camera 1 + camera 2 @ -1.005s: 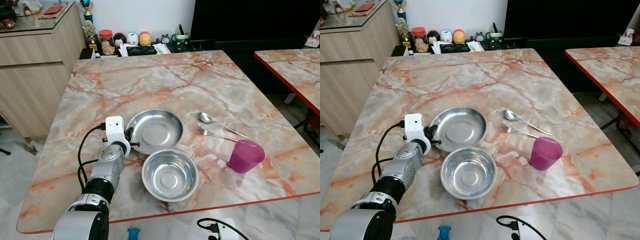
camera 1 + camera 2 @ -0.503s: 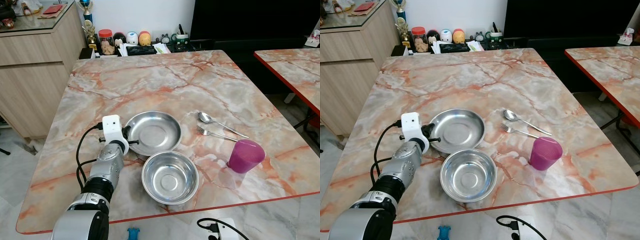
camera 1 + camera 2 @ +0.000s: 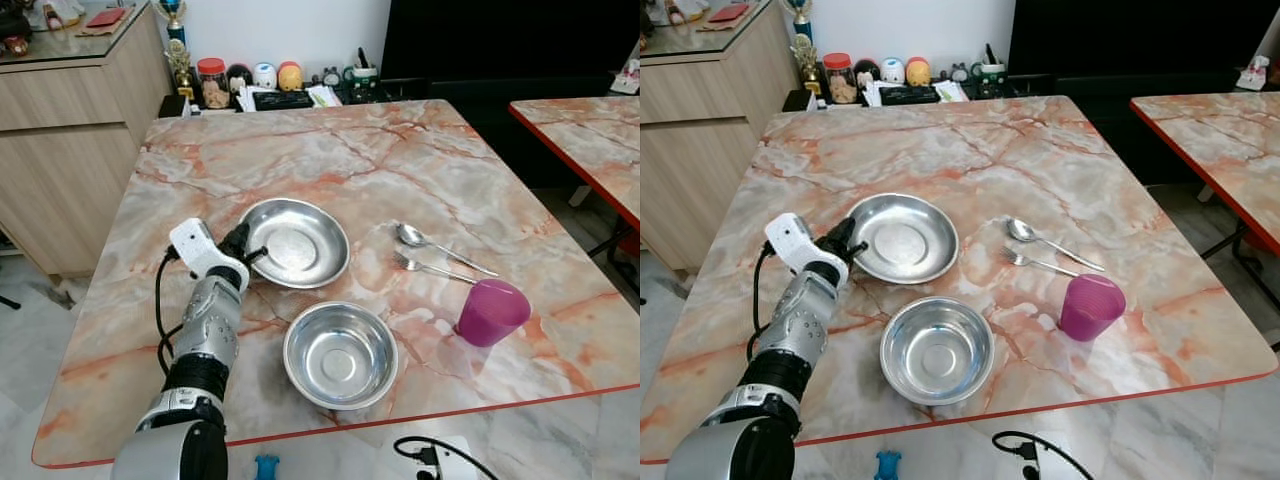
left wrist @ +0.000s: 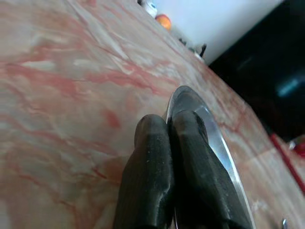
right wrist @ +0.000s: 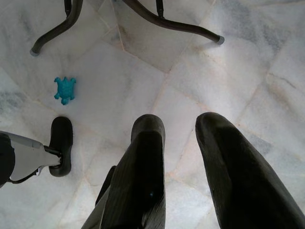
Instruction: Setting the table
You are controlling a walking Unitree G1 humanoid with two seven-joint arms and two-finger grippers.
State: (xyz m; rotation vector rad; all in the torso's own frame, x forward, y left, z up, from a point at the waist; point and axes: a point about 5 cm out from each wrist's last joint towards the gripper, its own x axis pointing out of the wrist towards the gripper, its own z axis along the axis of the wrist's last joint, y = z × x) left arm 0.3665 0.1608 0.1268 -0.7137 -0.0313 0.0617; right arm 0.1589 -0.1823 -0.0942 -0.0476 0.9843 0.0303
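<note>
Steel plate (image 3: 293,241) is held tilted, slightly off the marble table (image 3: 300,160), left of centre, with the left gripper (image 3: 243,250) pinched on its rim at the plate's 9 o'clock; in the left wrist view the two black fingers (image 4: 152,181) are pressed together with the thin plate edge caught between them. Left arm (image 3: 205,340) reaches up from the near table edge, white wrist camera box (image 3: 195,247) just behind the gripper, black cable looped at its side. Steel bowl (image 3: 340,352) is at the plate's 5 o'clock, near but apart, upright, close to the table's red front edge. Spoon (image 3: 440,247) and fork (image 3: 432,267) lie side by side at the plate's 3 o'clock, heads toward the plate, handles angling toward the near right. Purple cup (image 3: 491,311) stands upright at 4 o'clock from the plate, beyond the cutlery, near the right front corner. Far edge of the table: a jar, small figurines and clutter on a low dark shelf (image 3: 280,95); wooden cabinet (image 3: 70,120) at 10 o'clock. Second marble table (image 3: 590,140) at 2 o'clock. Right gripper (image 5: 181,138) hangs over the tiled floor (image 5: 238,71), fingers spread with a clear gap; a small teal toy (image 5: 65,89) and chair legs lie on the floor below it.
</note>
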